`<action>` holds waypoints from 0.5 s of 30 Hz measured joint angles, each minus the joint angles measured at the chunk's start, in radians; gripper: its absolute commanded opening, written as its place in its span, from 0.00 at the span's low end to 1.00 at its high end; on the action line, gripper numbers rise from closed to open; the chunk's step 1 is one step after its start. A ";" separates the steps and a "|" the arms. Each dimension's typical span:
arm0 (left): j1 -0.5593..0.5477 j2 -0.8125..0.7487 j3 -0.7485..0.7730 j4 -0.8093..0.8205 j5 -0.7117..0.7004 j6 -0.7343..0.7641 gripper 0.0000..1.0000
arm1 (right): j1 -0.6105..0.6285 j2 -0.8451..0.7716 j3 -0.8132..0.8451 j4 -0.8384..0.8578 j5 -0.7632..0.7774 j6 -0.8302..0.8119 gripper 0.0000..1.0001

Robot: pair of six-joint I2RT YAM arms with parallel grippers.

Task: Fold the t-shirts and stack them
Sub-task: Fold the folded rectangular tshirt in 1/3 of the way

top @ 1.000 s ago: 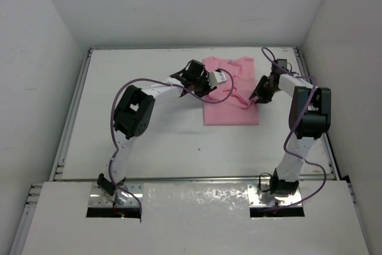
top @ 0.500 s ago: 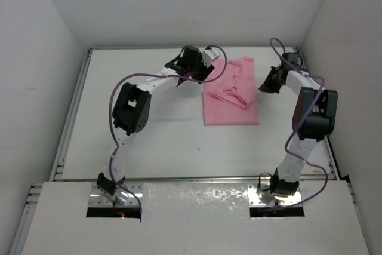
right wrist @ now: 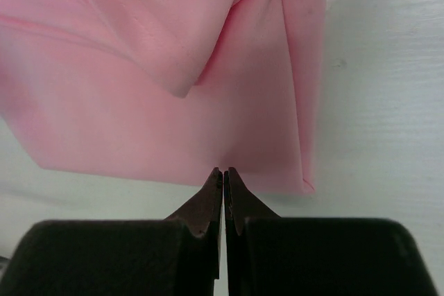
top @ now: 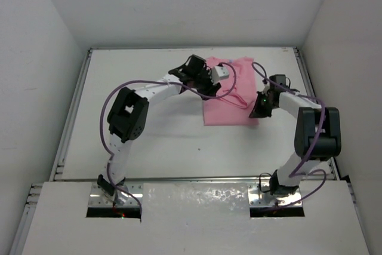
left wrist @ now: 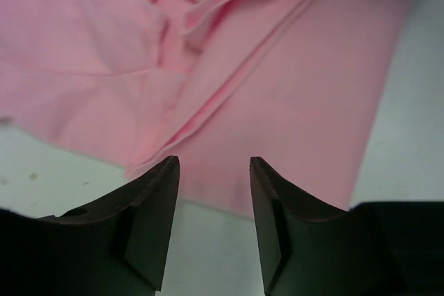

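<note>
**Operator:** Where is the shirt, and how far along am I?

**Spotter:** Your t-shirt (top: 230,111) lies on the table (top: 149,141), out toward 1 o'clock from the table's middle in the overhead view. It makes a rough rectangle, with loose folds bunched across its 12 o'clock half. I'd judge you are mid-fold, tidying the shape, and well short of stacking.

**Operator:** What are my grippers doing?

**Spotter:** Your left gripper (left wrist: 211,164) hangs over the shirt's 9 o'clock edge. Its fingers are spread apart with nothing between them, and layered cloth shows through the gap. Your right gripper (right wrist: 223,172) is at the shirt's 4 o'clock corner. Its fingers are pressed together with no gap, the tips right at the hem. I cannot tell whether they have nipped any fabric.

**Operator:** What does the next move need?

**Spotter:** As I read it, you want a firm hold on both sides before you lift. Bring your left fingers down around every layer at that edge, not just the top one. Check that your right tips have cloth between them. Then carry both sides over evenly so the fold lands square.
</note>
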 measured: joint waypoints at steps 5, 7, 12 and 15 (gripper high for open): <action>-0.051 0.010 -0.026 -0.003 0.018 -0.035 0.42 | 0.006 0.069 0.004 0.022 -0.035 0.011 0.00; -0.051 0.019 -0.036 -0.004 0.007 -0.051 0.42 | 0.008 0.092 0.026 0.024 -0.045 0.014 0.00; -0.040 0.061 -0.035 -0.003 -0.039 -0.082 0.42 | 0.011 0.159 0.110 0.051 -0.060 0.022 0.00; -0.039 0.094 -0.034 -0.005 -0.068 -0.087 0.42 | 0.011 0.196 0.140 0.060 -0.060 0.025 0.00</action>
